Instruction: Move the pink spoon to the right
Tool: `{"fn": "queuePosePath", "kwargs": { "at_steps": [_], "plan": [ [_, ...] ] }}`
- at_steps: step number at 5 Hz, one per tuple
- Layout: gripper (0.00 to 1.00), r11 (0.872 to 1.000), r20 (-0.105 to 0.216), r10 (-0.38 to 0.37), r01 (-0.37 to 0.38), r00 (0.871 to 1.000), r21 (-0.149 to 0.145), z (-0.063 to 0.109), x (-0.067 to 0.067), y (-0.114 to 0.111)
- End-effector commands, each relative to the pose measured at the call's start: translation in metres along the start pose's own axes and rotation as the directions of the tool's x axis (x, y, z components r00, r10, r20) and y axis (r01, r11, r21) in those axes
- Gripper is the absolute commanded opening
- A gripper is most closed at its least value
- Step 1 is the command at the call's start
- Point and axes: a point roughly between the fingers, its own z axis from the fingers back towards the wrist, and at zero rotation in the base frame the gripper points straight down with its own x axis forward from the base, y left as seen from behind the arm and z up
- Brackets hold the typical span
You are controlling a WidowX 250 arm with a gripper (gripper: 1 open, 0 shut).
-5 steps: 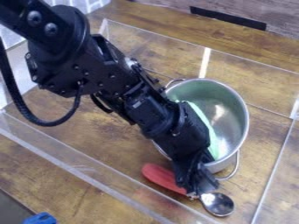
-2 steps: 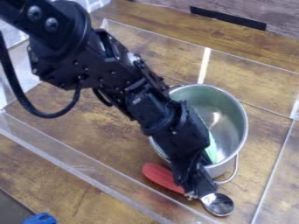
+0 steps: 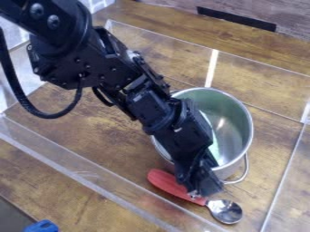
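**Claw right down at the pink spoon, pot just behind it**

So we've got our black robot arm (image 3: 133, 86) reaching in from the upper left, with its black metal claw (image 3: 204, 188) right down at the small spoon with the pinkish-red plastic handle and round shiny metal bowl (image 3: 226, 211). The spoon lies on the brown wood-grain counter (image 3: 85, 145), near the bottom of our view, handle toward the left and bowl toward the lower right. The claw's tips are over the spoon around where handle meets bowl, but we honestly can't tell if they're clenched on it or apart.

Just beyond is the round silver steel pot (image 3: 248, 136) with something green (image 3: 208, 120) inside, partly hidden behind the arm. We can also spot a bright blue thing (image 3: 43, 226) down in the lower left corner.
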Motion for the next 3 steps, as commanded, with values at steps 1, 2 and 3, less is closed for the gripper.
{"fn": "queuePosePath", "kwargs": {
  "at_steps": [1,2,3],
  "plan": [
    [0.0,0.999,-0.012,0.05,-0.05,0.999,0.001,0.001,-0.0055,0.0074],
    [0.0,0.997,-0.009,0.078,-0.078,0.997,0.004,0.003,-0.0039,0.012],
    [0.0,0.994,0.002,0.107,-0.107,0.994,0.005,-0.006,-0.0005,0.016]
  ]
}}
